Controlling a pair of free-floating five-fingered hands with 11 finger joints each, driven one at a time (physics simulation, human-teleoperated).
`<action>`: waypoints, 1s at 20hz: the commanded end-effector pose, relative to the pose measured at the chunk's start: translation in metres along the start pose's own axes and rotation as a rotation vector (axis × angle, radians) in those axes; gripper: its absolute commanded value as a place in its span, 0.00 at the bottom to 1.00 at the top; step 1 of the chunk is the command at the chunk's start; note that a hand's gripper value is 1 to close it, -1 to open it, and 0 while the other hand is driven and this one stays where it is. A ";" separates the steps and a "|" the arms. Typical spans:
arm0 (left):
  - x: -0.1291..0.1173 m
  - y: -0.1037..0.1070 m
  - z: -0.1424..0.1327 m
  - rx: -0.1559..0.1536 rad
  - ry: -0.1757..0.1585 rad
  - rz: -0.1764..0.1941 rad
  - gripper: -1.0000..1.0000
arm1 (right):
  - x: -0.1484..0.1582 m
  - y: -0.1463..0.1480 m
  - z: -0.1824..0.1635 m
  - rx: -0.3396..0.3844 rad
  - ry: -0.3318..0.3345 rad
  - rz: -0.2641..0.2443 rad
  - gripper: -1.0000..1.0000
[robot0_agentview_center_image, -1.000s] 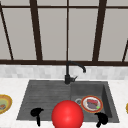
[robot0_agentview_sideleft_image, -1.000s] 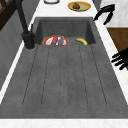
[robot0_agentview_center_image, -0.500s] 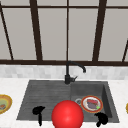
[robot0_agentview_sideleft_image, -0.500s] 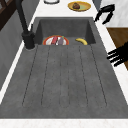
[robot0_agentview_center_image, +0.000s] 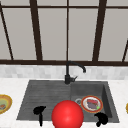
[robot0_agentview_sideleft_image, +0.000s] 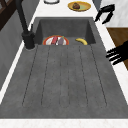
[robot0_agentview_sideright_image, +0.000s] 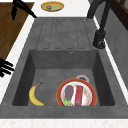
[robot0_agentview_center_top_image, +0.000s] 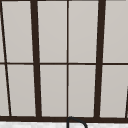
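My left hand (robot0_agentview_center_image: 39, 112) hovers at the front edge of the ribbed drainboard (robot0_agentview_sideleft_image: 62, 75), fingers straight and holding nothing. From the left side, the left hand (robot0_agentview_sideleft_image: 117, 53) is beside the drainboard's edge. My right hand (robot0_agentview_center_image: 101, 118) floats at the basin's front right corner, open and empty, apart from the plate (robot0_agentview_center_image: 92, 103) of food lying in the basin. The right side view has the right hand (robot0_agentview_sideright_image: 5, 67) at the picture's left, the plate (robot0_agentview_sideright_image: 76, 95) and a banana (robot0_agentview_sideright_image: 35, 95) on the basin floor. A red ball (robot0_agentview_center_image: 67, 115) sits between the hands.
A black faucet (robot0_agentview_center_image: 68, 72) stands behind the sink (robot0_agentview_center_image: 25, 100), under a dark-framed window (robot0_agentview_center_top_image: 67, 62). A yellow bowl (robot0_agentview_center_image: 3, 103) of food rests on the left counter, and another yellow bowl (robot0_agentview_sideleft_image: 79, 6) on the right counter. White counter surrounds the sink.
My left hand has edged slightly toward the drainboard. The right hand, plate, banana and red ball have not moved.
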 end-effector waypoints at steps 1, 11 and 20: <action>-0.002 -0.004 -0.018 -0.047 -0.052 -0.006 0.00 | 0.000 0.000 0.000 0.000 0.000 0.000 0.50; -0.012 0.000 -0.040 -0.075 -0.054 0.014 0.00 | 0.000 0.000 0.000 0.000 0.000 0.000 0.50; -0.001 0.022 -0.065 -0.076 -0.024 0.037 0.00 | 0.000 0.000 0.000 0.000 0.000 -0.001 0.50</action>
